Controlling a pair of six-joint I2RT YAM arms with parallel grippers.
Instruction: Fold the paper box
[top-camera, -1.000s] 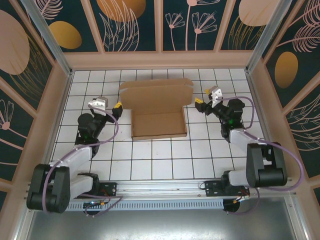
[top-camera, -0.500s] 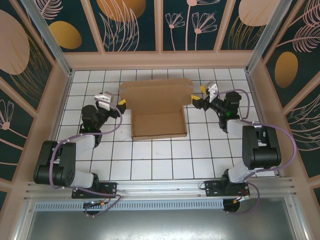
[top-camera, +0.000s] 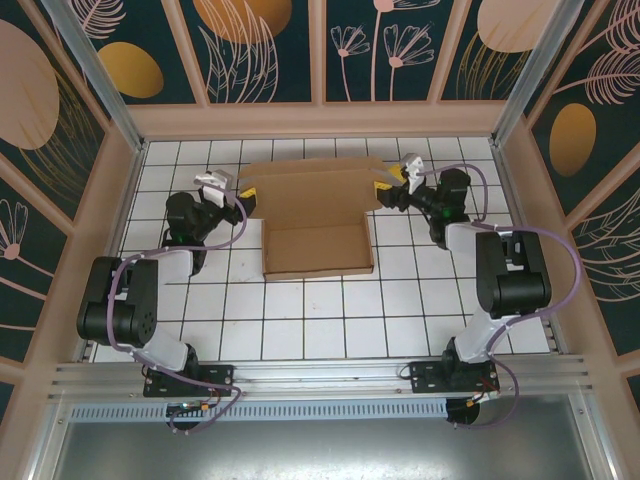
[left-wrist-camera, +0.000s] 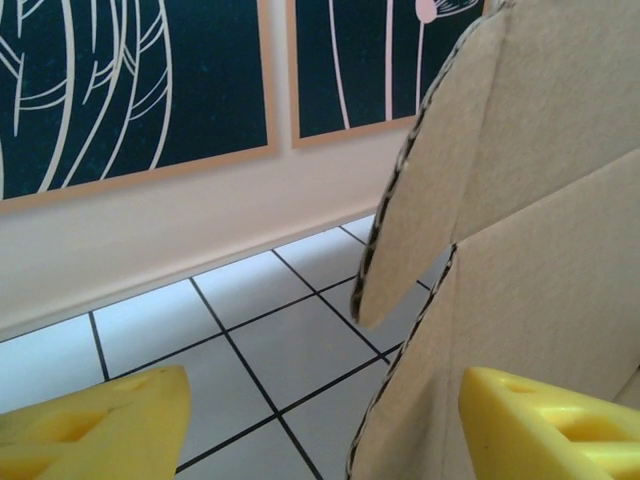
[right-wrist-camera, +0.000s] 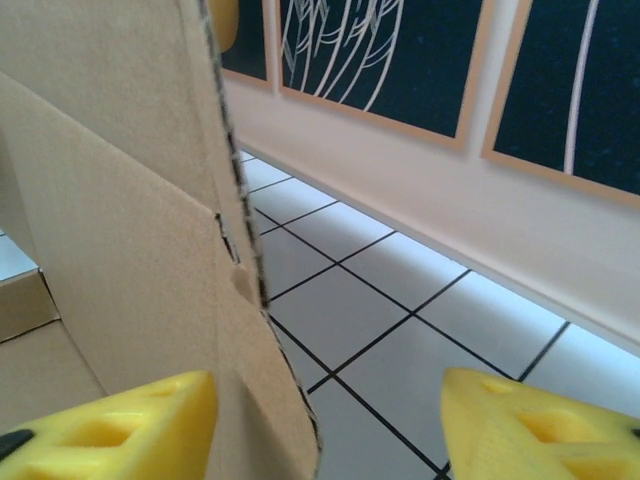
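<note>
Tiled table (top-camera: 300, 320), with the paper box (top-camera: 318, 250) on its middle-far part, centred between the two arms. The box is half formed: a shallow tray lies flat on the near side and a wide back panel (top-camera: 312, 195) stands up on the far side. The panel's long axis runs left to right across the table.

Key relation: one gripper sits at each end of that panel. The left gripper (top-camera: 243, 198) is at the left end, so the board lies inward, to its right. The right gripper (top-camera: 384, 187) is at the right end, with the board to its left. The two are about equally near, so neither arm has the advantage.

In the left wrist view the yellow fingers (left-wrist-camera: 100, 420) stand apart. The corrugated end edge (left-wrist-camera: 400, 230) runs up between them, much nearer the right-hand finger. The right wrist view mirrors this: the fingers (right-wrist-camera: 120, 425) are spread and the panel edge (right-wrist-camera: 230, 190) is close to the left-hand one.

Both sets of jaws are parted and straddle the board, nothing clamped. The inner finger may be brushing the cardboard on each side; hard to say at this angle.

Judgement: the next move is likely a pinch on both ends and then tipping the panel, so the two sides need even alignment.
</note>
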